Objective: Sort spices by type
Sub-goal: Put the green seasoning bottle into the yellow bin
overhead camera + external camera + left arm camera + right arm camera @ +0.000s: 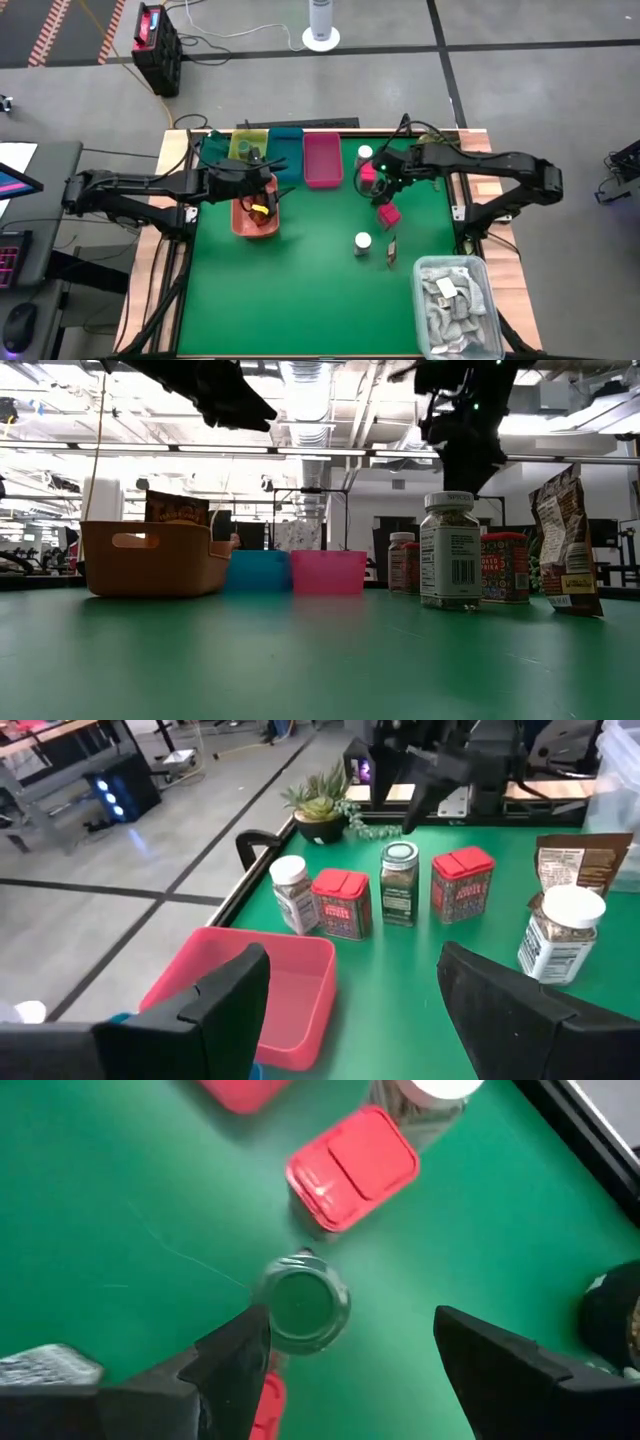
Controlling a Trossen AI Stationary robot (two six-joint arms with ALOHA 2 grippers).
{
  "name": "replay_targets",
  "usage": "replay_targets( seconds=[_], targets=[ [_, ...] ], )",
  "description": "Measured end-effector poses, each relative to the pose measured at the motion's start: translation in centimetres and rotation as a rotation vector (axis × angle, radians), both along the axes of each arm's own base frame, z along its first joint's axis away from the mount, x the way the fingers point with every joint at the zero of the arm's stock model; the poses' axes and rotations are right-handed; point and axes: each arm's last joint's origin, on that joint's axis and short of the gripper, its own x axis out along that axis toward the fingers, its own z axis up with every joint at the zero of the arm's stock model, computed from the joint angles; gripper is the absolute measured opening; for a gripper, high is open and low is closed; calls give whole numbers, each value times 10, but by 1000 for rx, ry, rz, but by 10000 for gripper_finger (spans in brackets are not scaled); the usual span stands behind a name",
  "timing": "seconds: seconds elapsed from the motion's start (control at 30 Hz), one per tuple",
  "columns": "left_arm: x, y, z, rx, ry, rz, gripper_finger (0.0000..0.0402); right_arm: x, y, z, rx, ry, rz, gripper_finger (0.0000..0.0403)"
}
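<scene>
Both grippers are wide open and empty; the right gripper hovers above the green-lidded jar, needing to descend next.

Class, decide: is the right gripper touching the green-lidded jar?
Apart. The right wrist view shows the right gripper open above the green-lidded jar, fingers clear either side.

- Grey concrete floor surrounds the table, crossed by dark lines.
- A black case with cables sits upper left of the high view.
- A white cylindrical stand occupies top centre.
- Ceiling strip lights glow in the low view.
</scene>
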Motion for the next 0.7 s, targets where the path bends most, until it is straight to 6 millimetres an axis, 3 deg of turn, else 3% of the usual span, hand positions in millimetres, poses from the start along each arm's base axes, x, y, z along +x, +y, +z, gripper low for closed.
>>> replay_targets(
  seconds=[0.33, 0.7],
  targets=[
    [0, 0, 0, 55, 24, -18, 277, 17, 10, -20, 26, 65, 59, 307],
    [0, 0, -1, 81, 41, -26, 277, 11, 16, -22, 20, 184, 211, 307]
  ],
)
